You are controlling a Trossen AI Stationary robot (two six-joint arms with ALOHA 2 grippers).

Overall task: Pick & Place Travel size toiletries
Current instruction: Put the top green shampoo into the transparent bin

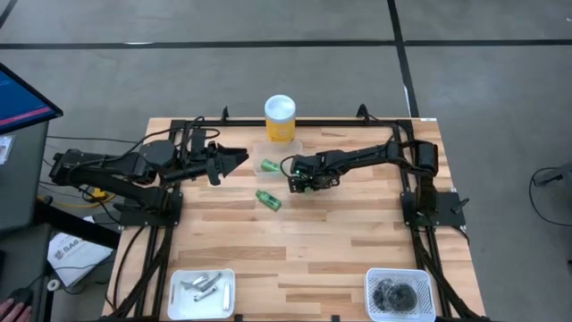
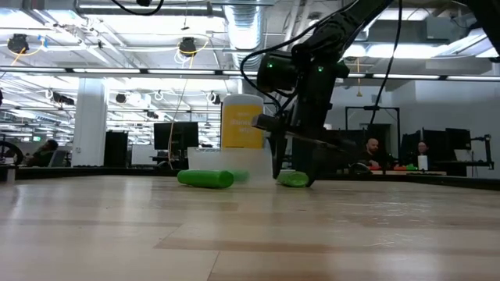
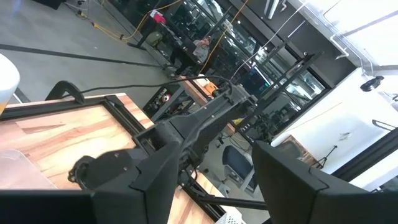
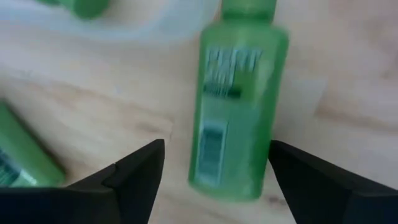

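A green tube (image 4: 239, 112) lies flat on the table between the open fingers of my right gripper (image 4: 216, 168), which stand on either side of it with a gap showing. In the low view my right gripper (image 2: 293, 168) points down with its tips near the table around this tube (image 2: 293, 179). In the high view my right gripper (image 1: 302, 182) hides it. A second green tube (image 1: 268, 199) lies on the wood nearer the front. A third (image 1: 266, 165) lies in a clear tray. My left gripper (image 1: 239, 159) hovers open to the left, holding nothing.
The tall yellow, white-lidded cylinder (image 1: 280, 116) stands near the far edge behind the tubes. A white tray (image 1: 223, 295) with silvery metal pieces sits at the near left. A white basket (image 1: 424, 291) with dark grey round pieces sits at the near right. Bare wood lies between them.
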